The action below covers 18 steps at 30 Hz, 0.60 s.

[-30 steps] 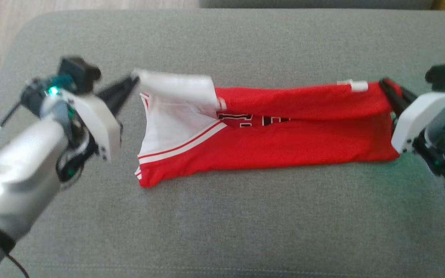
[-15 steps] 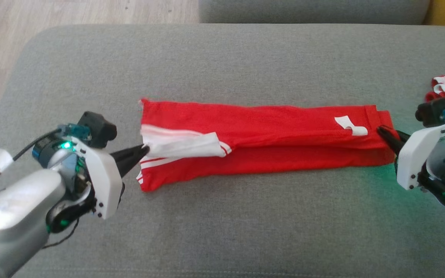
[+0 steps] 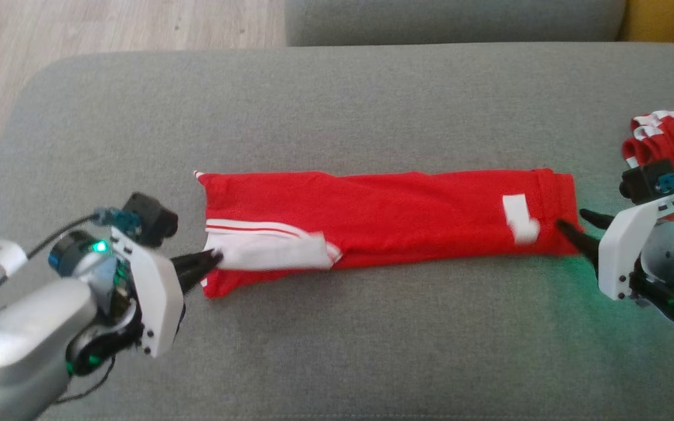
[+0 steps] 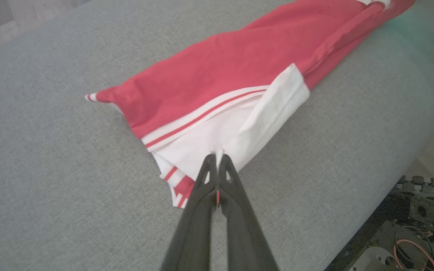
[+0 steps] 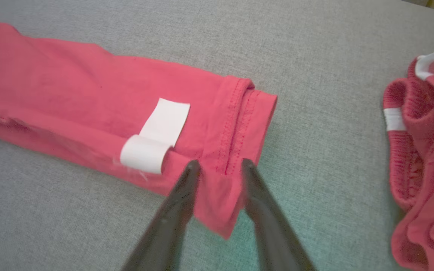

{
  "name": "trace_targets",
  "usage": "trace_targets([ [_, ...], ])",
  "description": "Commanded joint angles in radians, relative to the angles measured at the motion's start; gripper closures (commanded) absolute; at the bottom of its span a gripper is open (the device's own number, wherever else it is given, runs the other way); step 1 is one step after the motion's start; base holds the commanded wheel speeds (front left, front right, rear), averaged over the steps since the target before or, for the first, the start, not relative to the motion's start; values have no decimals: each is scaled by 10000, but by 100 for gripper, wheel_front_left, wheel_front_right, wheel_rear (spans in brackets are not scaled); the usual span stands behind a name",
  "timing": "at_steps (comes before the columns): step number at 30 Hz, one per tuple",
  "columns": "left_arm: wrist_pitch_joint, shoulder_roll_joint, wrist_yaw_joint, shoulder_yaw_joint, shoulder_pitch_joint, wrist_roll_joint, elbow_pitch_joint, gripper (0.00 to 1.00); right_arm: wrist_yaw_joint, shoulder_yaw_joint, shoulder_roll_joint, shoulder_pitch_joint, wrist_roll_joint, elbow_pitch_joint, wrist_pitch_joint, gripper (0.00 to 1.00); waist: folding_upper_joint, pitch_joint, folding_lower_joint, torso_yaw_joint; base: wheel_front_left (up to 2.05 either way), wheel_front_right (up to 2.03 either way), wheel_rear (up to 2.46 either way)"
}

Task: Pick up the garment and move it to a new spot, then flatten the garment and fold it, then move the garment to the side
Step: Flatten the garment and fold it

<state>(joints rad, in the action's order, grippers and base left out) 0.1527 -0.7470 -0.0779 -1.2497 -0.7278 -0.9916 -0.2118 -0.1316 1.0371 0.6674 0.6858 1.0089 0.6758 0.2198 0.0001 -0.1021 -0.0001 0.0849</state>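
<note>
The red garment [image 3: 384,225] lies folded into a long narrow strip across the middle of the head view, flat on the grey sofa cushion [image 3: 337,351], running left to right. At its left end a white panel with red stripes [image 3: 267,257] is turned over on top. The left gripper [image 3: 211,260], at the lower left of the frame, is closed, and in the left wrist view its tips [image 4: 217,162] pinch the edge of that white cloth. At the strip's right end, beside a white label [image 3: 518,219], the right gripper [image 3: 571,219] is open. In the right wrist view its fingers [image 5: 190,177] stand apart on either side of the hem corner, which lies loose between them. A second crumpled red garment [image 3: 670,146] sits at the right edge of the frame, apart from the strip.
</note>
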Motion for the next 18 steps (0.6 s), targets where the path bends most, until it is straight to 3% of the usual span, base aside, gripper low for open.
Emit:
trace_targets([
  [1,-23,-458,84,461,-307,-20,161,0,9,-16,343,-49,73,-192,-26,0,-1,59,1,-41,0,0,0],
  [5,-257,-430,323,515,-132,-24,135,0,9,41,564,7,360,-454,171,0,-1,268,1,-180,0,0,0],
  [10,-1380,-206,1120,1171,19,-169,3,0,9,-273,741,200,806,-818,-1,0,-1,513,1,-376,0,0,0],
  [14,-2829,208,1912,2067,204,-504,-174,0,9,-918,601,351,1145,-987,-746,0,-1,630,1,-485,0,0,0],
  [15,-3562,476,2288,2557,364,-699,-279,0,9,-1285,421,362,1150,-984,-1351,0,-1,697,1,-526,0,0,0],
  [18,-3969,781,2652,3138,589,-835,-340,0,9,-1675,162,285,1132,-925,-2059,0,-1,765,1,-553,0,0,0],
])
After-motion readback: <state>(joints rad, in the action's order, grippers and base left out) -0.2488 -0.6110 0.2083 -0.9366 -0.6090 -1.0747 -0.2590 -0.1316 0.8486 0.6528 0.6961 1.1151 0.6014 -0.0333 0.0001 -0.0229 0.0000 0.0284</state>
